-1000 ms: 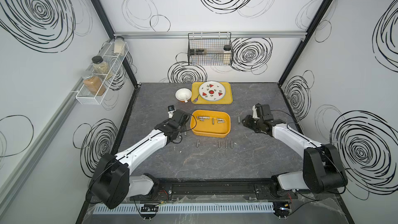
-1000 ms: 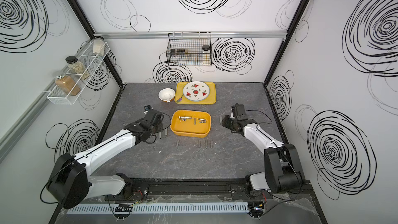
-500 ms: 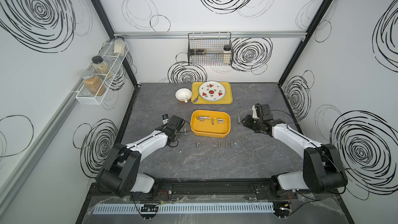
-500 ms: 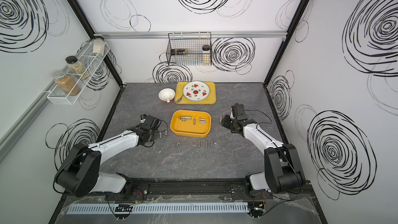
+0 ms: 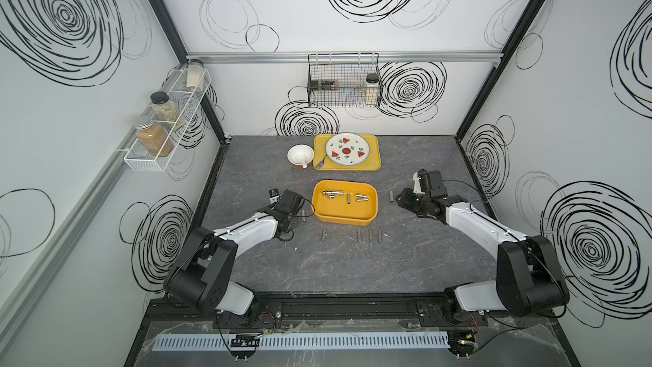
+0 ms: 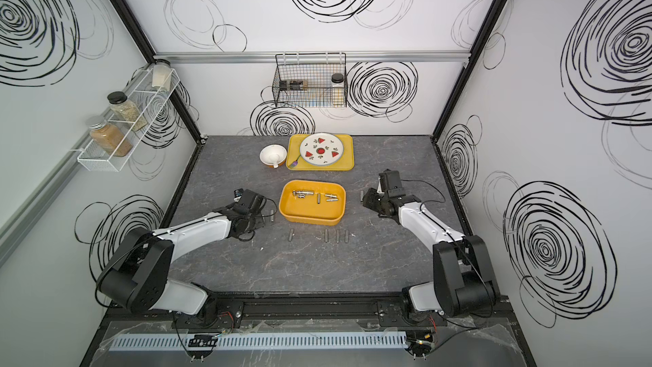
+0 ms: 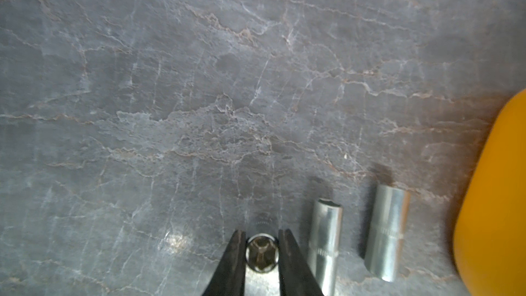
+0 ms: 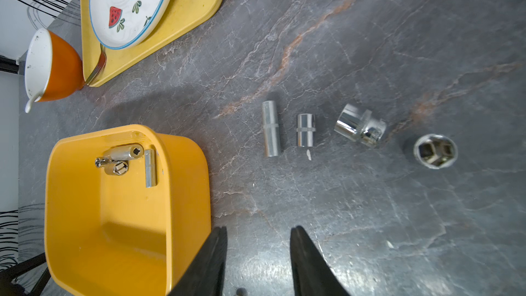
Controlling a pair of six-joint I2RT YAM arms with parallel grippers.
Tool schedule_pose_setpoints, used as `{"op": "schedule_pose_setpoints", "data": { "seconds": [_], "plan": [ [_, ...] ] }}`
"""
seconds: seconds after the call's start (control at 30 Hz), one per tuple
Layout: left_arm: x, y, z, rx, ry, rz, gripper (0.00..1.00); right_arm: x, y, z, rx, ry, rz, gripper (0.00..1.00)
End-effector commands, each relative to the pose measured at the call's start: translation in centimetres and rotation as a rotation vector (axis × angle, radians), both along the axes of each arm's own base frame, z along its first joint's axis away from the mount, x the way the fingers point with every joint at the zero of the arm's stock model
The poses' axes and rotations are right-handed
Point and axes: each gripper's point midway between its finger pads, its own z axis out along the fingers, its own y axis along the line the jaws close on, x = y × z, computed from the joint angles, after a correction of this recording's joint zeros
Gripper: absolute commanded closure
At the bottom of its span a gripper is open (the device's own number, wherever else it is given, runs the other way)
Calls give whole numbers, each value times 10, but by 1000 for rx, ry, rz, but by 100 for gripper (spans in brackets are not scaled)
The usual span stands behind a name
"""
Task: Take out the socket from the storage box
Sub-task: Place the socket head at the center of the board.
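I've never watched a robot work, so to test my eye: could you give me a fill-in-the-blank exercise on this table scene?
1. The left gripper holds a socket that is ___ the storage box.
2. Beside it, ___ more sockets lie on the table.
3. The right gripper is ___, with nothing between its jaws.
4. The watermelon plate lies on a ___ tray.

Missing words: outside, two, open, yellow.
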Motion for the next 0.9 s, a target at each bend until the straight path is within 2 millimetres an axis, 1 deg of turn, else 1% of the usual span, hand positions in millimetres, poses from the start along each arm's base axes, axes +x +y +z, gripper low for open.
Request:
{"op": "schedule_pose_setpoints", "data": {
  "seconds": [0.0, 0.07, 0.1, 0.13, 0.23, 0.33, 0.37, 0.43, 0.5, 0.57, 0.63, 0.67, 0.73, 0.87],
  "plan": [
    [2, -3, 0, -5, -16, -12, 67, 6, 4, 8, -2, -20, 16, 58],
    [2, -4, 1, -8, -15, -14, 65, 6, 5, 9, -1, -23, 18, 58],
    [4, -5, 4, -8, -22, -16, 64, 6, 5, 9, -2, -25, 18, 58],
    [4, -5, 6, -2, -29, -17, 61, 7, 5, 9, -4, -24, 18, 58],
    [6, -8, 18, -12, -56, -19, 57, 7, 3, 11, -15, -27, 16, 58],
    [7, -19, 41, -37, -104, -42, 51, 9, 3, 22, -19, -61, 16, 58],
    [8, -26, 52, -51, -124, -56, 50, 11, 4, 27, -19, -76, 22, 58],
    [8, -39, 75, -74, -159, -93, 50, 12, 13, 41, -17, -118, 52, 59],
    [6, -52, 103, -95, -203, -137, 49, 14, 28, 56, -18, -170, 98, 59],
    [2, -60, 125, -116, -233, -173, 49, 15, 47, 68, -31, -209, 155, 59],
    [-3, -68, 143, -158, -260, -222, 45, 15, 70, 74, -43, -226, 219, 59],
    [-7, -75, 151, -193, -268, -271, 44, 15, 83, 75, -58, -233, 267, 59],
    [-15, -82, 162, -221, -265, -336, 44, 15, 106, 72, -81, -228, 338, 59],
    [-31, -68, 171, -172, -262, -362, 44, 15, 152, 60, -153, -216, 483, 59]
  ]
}}
